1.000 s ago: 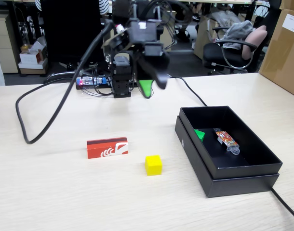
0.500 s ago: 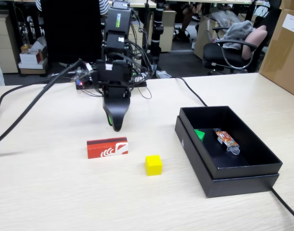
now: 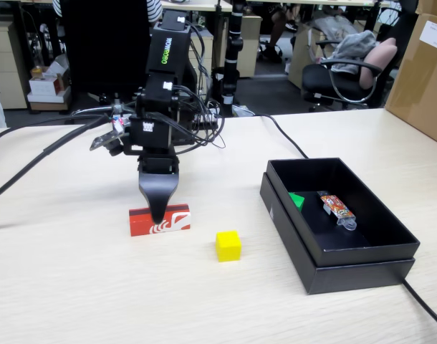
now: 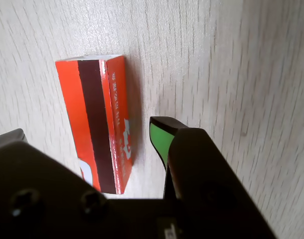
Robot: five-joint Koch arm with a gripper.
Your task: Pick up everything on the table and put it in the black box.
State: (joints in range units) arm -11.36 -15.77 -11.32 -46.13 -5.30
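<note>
Reading the wrist view first: the gripper is spread open and holds nothing, with one green-padded fingertip standing on the bare side of the red block and the other jaw mostly hidden under the dark body at the lower left. The block lies flat on the table, lengthwise between the jaws.

In the fixed view the yellow cube sits nearest, just right of the block and apart from it. The tip appears to overlap the block's upper edge there.

Risk, as a judgement: if the hidden jaw lands on top of the block rather than beside it, closing would tip or skid it away.

Farther right, the black box holds the green cube and an orange packet.
</note>
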